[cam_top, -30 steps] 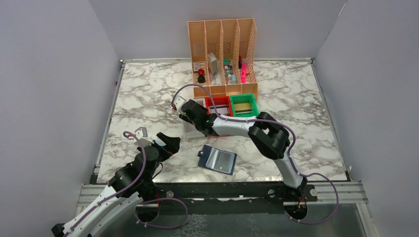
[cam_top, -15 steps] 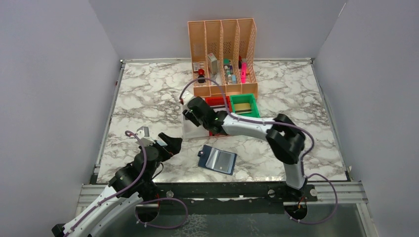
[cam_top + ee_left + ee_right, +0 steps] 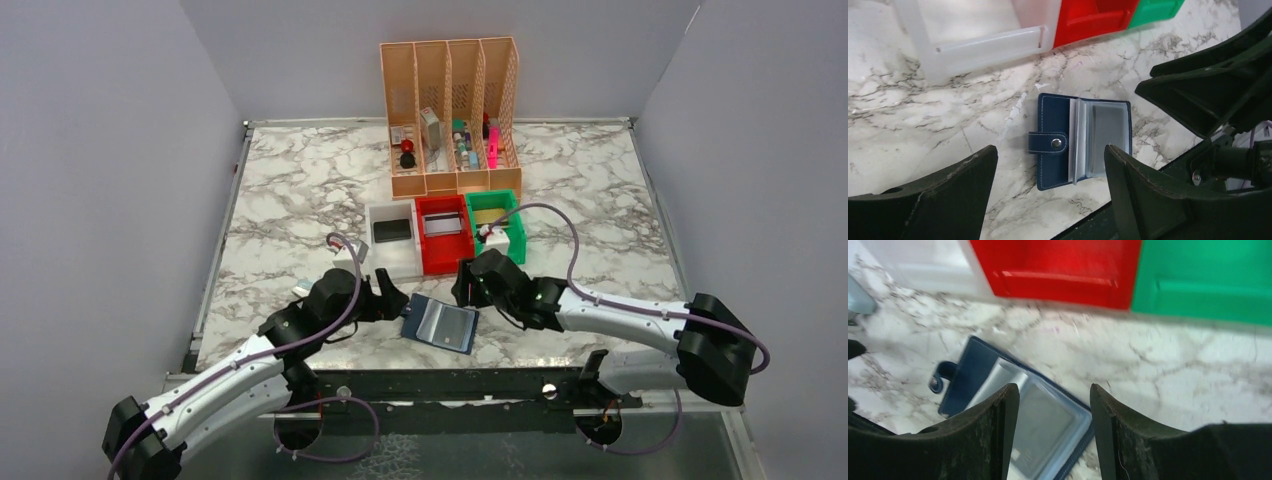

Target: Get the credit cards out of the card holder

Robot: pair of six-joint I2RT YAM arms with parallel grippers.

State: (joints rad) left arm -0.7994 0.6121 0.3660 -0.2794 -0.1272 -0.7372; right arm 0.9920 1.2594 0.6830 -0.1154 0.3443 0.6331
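The navy card holder [image 3: 440,323] lies open on the marble near the front edge, strap to the left, greyish see-through pockets facing up. My left gripper [image 3: 393,305] hovers open at its left side; in the left wrist view the card holder [image 3: 1083,140] sits between and beyond the spread fingers of that gripper [image 3: 1049,148]. My right gripper [image 3: 462,287] is open just above the holder's right panel [image 3: 1048,415], its fingers [image 3: 1054,390] framing a pocket with a greyish card inside. A dark credit card [image 3: 392,230] lies in the white bin and a silver one [image 3: 441,224] in the red bin.
White bin [image 3: 373,252], red bin [image 3: 443,262] and green bin [image 3: 516,225] stand in a row behind the holder. The tall orange file rack [image 3: 452,100] stands at the back. The table's front edge and metal rail run just below the holder.
My right arm pulled back from the white bin and moved over the holder's right side. My left arm swung forward and right to the holder's left edge, jaws slightly narrower.
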